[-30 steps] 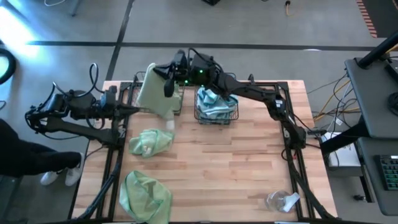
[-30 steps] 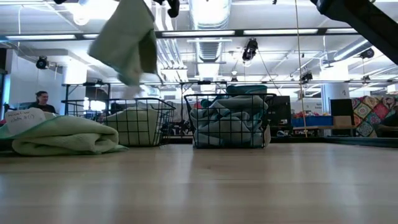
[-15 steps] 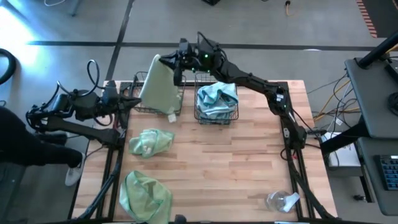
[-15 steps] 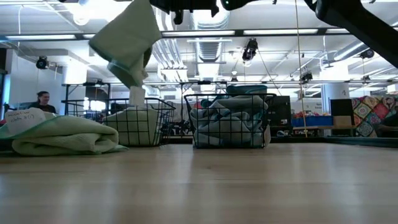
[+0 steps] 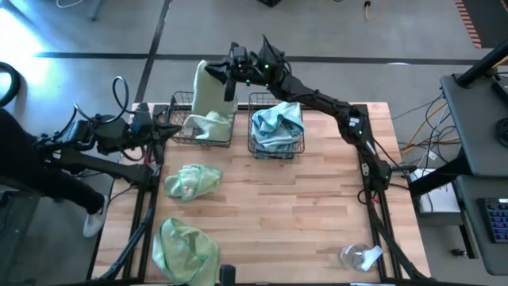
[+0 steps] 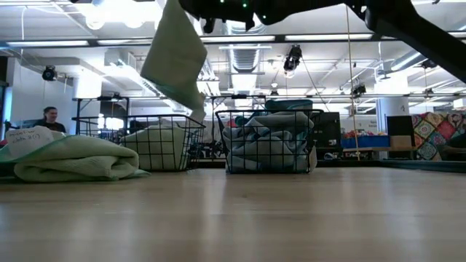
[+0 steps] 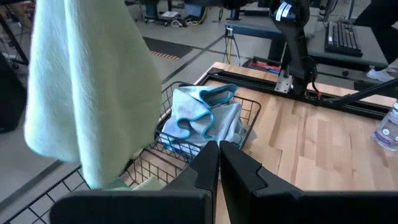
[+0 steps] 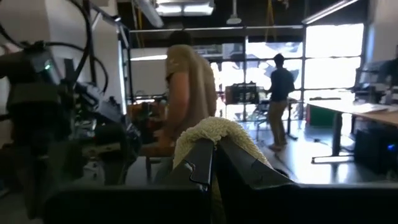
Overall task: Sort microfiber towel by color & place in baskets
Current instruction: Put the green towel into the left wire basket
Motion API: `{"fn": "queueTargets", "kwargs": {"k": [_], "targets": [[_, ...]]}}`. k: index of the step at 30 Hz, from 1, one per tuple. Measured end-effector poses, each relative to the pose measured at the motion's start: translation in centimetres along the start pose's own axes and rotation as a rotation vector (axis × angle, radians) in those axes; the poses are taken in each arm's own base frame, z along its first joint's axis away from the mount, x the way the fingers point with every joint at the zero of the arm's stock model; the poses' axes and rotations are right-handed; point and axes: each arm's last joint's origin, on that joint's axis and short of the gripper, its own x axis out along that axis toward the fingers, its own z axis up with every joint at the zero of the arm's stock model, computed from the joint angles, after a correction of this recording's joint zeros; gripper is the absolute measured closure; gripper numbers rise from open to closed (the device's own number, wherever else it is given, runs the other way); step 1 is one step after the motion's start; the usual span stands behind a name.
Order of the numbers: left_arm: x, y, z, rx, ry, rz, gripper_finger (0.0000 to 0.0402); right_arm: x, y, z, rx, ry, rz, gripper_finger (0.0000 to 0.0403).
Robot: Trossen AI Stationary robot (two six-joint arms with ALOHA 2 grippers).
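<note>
The right gripper (image 5: pixel 225 70), fingers pinching a green towel (image 5: pixel 208 89), half hides behind it; the towel hangs limp over the left basket (image 5: pixel 176 131). The left gripper (image 7: pixel 217 163) is pressed together.

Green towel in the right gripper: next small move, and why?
Probably lower a bit, then open. The right gripper holds the green towel hanging over the left basket, its tail still above the green cloths inside.
</note>
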Motion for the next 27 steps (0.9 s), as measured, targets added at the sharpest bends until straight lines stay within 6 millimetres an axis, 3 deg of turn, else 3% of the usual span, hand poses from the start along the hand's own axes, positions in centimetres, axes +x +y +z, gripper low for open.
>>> {"fn": "queueTargets", "kwargs": {"k": [16,27], "targets": [[-0.1,0.1,-0.5,0.056,0.040,0.006,0.0402,1.7,-1.6,-9.1,0.367,0.142,-0.007,0.0394],[-0.2,0.2,-0.6,0.058,0.048,0.007,0.0402,1.7,-2.0,-9.6,0.349,0.131,-0.056,0.0394]]}}
